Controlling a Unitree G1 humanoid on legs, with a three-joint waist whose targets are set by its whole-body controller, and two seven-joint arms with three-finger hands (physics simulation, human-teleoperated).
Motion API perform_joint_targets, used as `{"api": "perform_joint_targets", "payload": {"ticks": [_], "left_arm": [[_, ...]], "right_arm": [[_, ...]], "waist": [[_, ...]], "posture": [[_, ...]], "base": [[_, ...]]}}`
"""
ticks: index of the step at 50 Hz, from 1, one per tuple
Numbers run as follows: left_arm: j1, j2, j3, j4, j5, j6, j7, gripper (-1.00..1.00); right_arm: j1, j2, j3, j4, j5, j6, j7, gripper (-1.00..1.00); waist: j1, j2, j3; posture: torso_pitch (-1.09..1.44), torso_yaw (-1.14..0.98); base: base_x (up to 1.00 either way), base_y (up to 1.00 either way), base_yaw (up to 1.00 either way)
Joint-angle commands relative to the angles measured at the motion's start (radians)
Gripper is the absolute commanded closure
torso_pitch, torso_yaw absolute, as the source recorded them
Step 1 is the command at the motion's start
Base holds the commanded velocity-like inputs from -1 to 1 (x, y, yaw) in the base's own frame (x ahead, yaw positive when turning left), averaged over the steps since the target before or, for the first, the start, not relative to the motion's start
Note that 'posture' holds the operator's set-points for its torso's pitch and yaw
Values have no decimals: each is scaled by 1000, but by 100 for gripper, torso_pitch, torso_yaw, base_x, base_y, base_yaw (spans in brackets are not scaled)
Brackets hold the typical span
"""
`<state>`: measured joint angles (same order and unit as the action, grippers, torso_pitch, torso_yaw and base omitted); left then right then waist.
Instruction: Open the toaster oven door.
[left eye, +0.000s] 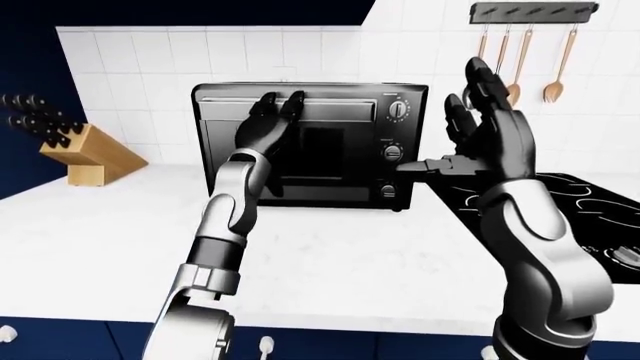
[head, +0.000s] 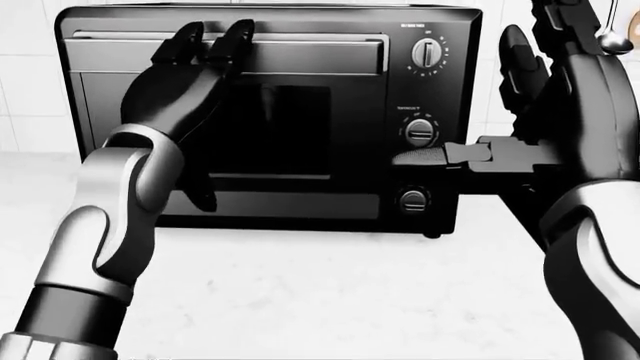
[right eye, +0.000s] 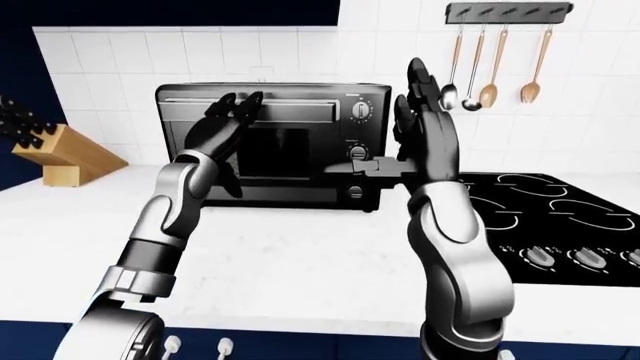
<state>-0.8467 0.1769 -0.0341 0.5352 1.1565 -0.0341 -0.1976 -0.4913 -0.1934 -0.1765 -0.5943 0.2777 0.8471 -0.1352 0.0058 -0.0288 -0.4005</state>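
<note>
The black toaster oven (left eye: 310, 146) stands on the white counter against the tiled wall, its glass door (head: 270, 127) closed. A grey handle bar (head: 310, 54) runs along the door's top. My left hand (left eye: 278, 112) lies open and flat on the door, fingertips (head: 185, 36) over the left part of the handle, thumb hanging down the glass. My right hand (left eye: 455, 127) is open and raised just right of the oven, fingers pointing up, its thumb (head: 425, 157) reaching toward the column of three knobs (head: 420, 133).
A wooden knife block (left eye: 90, 154) stands at the left on the counter (left eye: 330, 255). A black cooktop (right eye: 560, 217) with knobs lies to the right of the oven. Spoons hang from a rail (left eye: 530, 52) on the wall at top right.
</note>
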Motion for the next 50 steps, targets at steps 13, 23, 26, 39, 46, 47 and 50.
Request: {"api": "perform_joint_targets", "payload": {"ticks": [13, 23, 26, 39, 46, 47, 50], "left_arm": [[-3, 9, 8, -47, -5, -2, -19, -76], [40, 11, 14, -121, -6, 2, -52, -26], [55, 12, 16, -140, -5, 3, -58, -15], [163, 4, 25, -259, -12, 13, -84, 14], [258, 1, 33, -376, -18, 27, -104, 21], [265, 0, 32, -384, -16, 27, -104, 22], [299, -6, 35, -445, -14, 38, -121, 24]], "right_arm": [[-43, -24, -29, -30, 22, -2, -9, -100], [-41, -34, -38, -32, 37, -4, -18, -100], [-41, -38, -41, -35, 43, 0, -21, -100], [-41, -55, -58, -39, 68, 1, -33, -100], [-45, -67, -68, -51, 88, 13, -47, -100], [-44, -68, -68, -52, 90, 13, -48, -100], [-46, -73, -73, -54, 97, 16, -51, -100]], "waist": [[-1, -1, 1], [-4, 1, -4], [-3, 1, -6], [-1, 4, -8], [-2, 6, -3], [-4, 6, -2], [-9, 5, 4]], "posture": [[-61, 0], [-61, 0], [-61, 0], [-61, 0], [-61, 0], [-61, 0], [-61, 0]], "base": [[0, 0, 0], [0, 0, 0], [0, 0, 0], [0, 0, 0], [0, 0, 0], [0, 0, 0], [0, 0, 0]]}}
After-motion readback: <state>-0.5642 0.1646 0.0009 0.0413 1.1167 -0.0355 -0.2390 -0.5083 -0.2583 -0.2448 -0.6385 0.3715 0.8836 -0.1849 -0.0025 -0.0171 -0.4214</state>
